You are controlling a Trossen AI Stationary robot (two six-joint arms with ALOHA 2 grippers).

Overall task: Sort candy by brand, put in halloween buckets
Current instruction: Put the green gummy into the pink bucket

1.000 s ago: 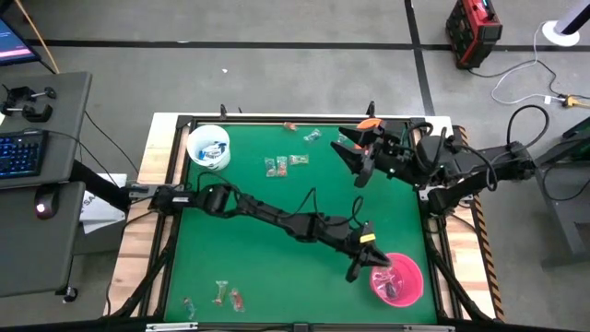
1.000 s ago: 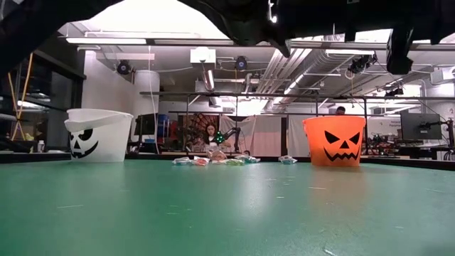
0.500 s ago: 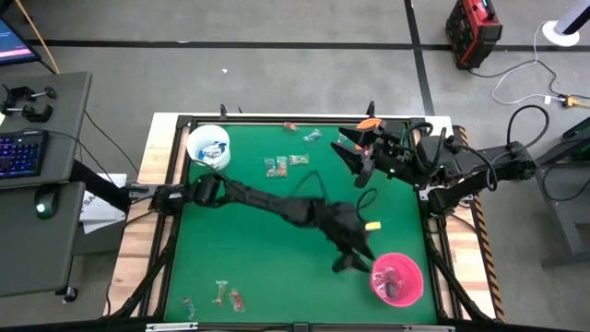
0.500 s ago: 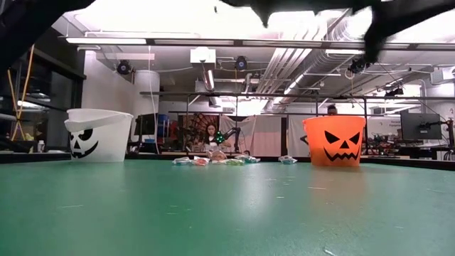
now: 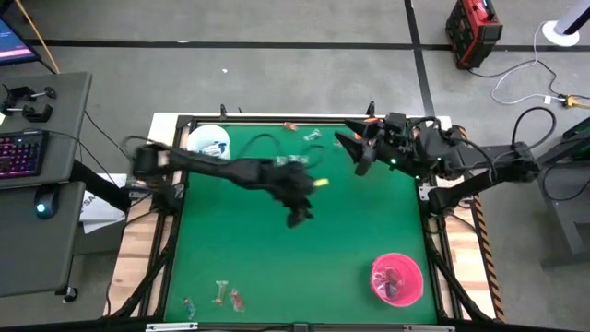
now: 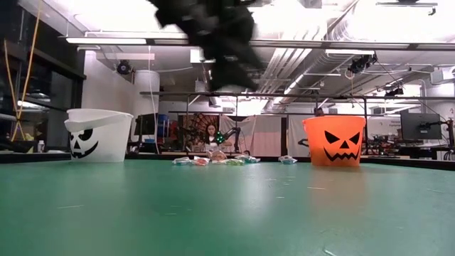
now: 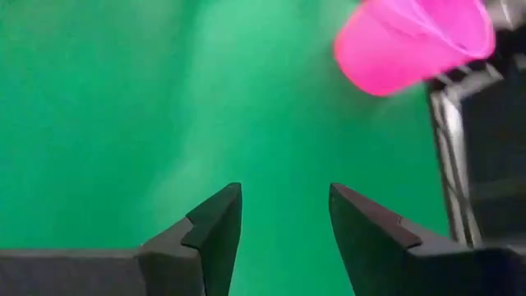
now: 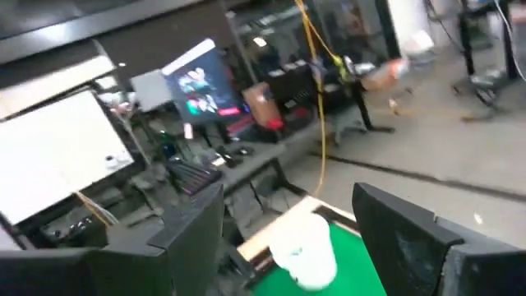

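The green table [image 5: 240, 249] carries three buckets so each brand gets its own: white bucket [image 5: 208, 145] upper left, pink bucket [image 5: 397, 279] lower right, orange bucket [image 6: 333, 141] far right. Left gripper [image 5: 297, 214] hangs mid-frame, jaws apart, empty. Right gripper [image 5: 358, 148] waits upper right, open. Candy [image 5: 288, 162] clusters top centre, a few sweets [image 5: 218, 296] lower left.

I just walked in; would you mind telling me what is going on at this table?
A two-armed robot is sorting candy into halloween buckets. The left gripper hangs over mid-table, jaws open and empty. The right gripper waits, jaws open, near the far right corner. Loose candy lies at the far edge, with more near the front-left. The pink bucket and white bucket already hold some.
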